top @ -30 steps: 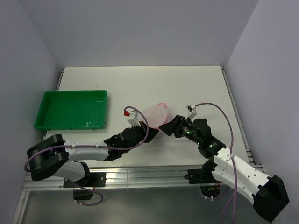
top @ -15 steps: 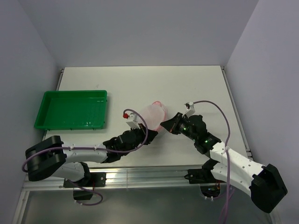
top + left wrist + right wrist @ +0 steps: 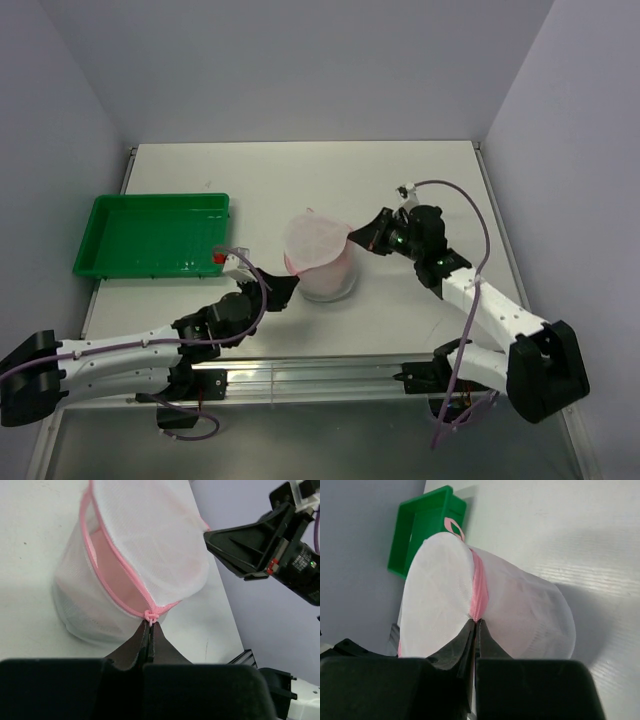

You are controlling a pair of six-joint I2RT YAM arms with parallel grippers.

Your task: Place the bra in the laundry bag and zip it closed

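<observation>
The round white mesh laundry bag (image 3: pixel 320 262) with pink zipper trim (image 3: pixel 480 587) stands on the white tabletop (image 3: pixel 300 180), its lid partly open. The left pincer (image 3: pixel 150 626) clamps its zipper pull (image 3: pixel 151 615); the right pincer (image 3: pixel 475 625) nips that trim.

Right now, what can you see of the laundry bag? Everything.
The laundry bag is a small drum of translucent white mesh with pink zipper trim round its rim, standing upright on the white table. Its round lid is tilted up and the zipper partly open; something pink shows inside through the gap. A small pink loop sticks out at the rim. The left gripper is shut on the zipper pull at one side, the right gripper pinches the trim at the opposite side.
</observation>
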